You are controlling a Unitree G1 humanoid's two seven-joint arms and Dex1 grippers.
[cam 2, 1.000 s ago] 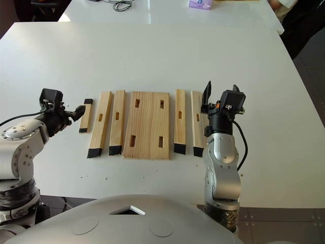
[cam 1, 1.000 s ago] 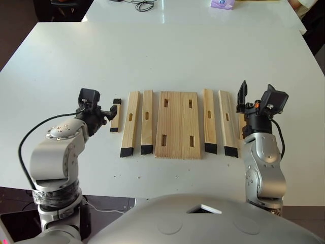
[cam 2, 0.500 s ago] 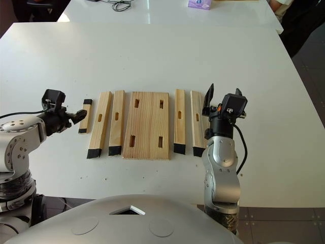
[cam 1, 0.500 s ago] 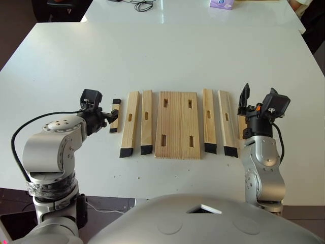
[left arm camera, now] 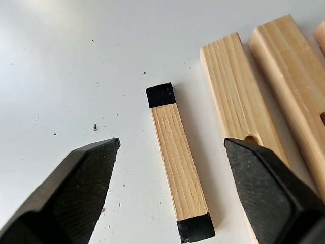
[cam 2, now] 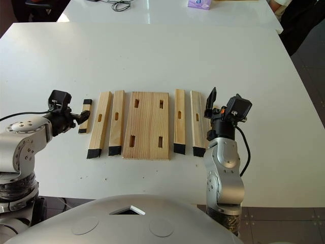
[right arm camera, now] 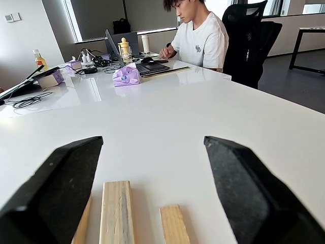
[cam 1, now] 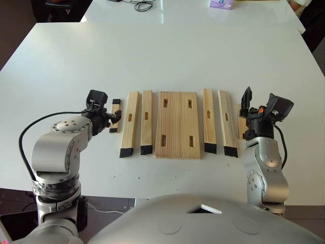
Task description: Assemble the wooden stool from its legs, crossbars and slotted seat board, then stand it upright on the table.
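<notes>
Grippers both spread wide and empty: left gripper (left arm camera: 171, 144) astride short crossbar (left arm camera: 180, 178), clear of it, right gripper (right arm camera: 153, 140) above table (cam 1: 162, 56).

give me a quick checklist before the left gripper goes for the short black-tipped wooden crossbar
1. Left gripper open: ok, its fingers stand wide apart.
2. Short black-tipped wooden crossbar lined up: ok, it lies flat on the white table between the two fingers, untouched.
3. Room beside the nearest long slotted wooden leg: cannot tell, one fingertip overlaps it in the wrist view and its height above the leg is unclear.
4. Right gripper out of the way: ok, open and raised at the far end of the row.
5. Flat slotted wooden seat board undisturbed: ok, flat in the middle of the row.
</notes>
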